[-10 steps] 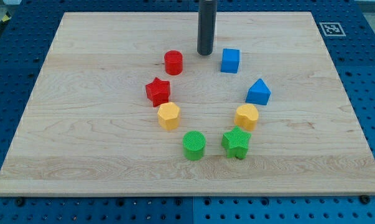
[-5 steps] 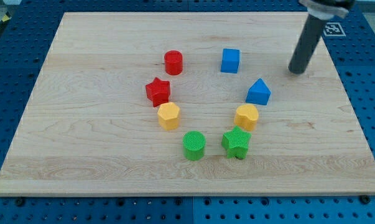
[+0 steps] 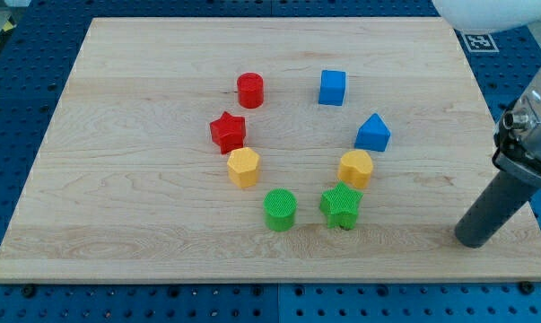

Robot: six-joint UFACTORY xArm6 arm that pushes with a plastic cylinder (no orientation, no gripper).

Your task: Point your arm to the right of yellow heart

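We carry no claw, only a smooth dark rod, so nothing opens, shuts or grips; my tip (image 3: 475, 240) rests on the wooden board (image 3: 117, 215) near its lower right corner, touching no block and well apart from all of them.

Nearest the view's bottom sit the ribbed green cylinder (image 3: 280, 209) and the ribbed green star (image 3: 342, 205); the star lies just below the yellow heart (image 3: 355, 168), close enough that we cannot tell whether they touch; the heart is a rounded, matte piece on the ring's right side, and my tip stands to its right and lower in the view.

Level with it on the left is the yellow hexagon (image 3: 243, 167), close under the red star (image 3: 227, 131); further up come the blue triangular block (image 3: 372, 133), then the red cylinder (image 3: 250, 90) and the blue cube (image 3: 333, 87); the pale board lies on a blue perforated table (image 3: 19, 81).
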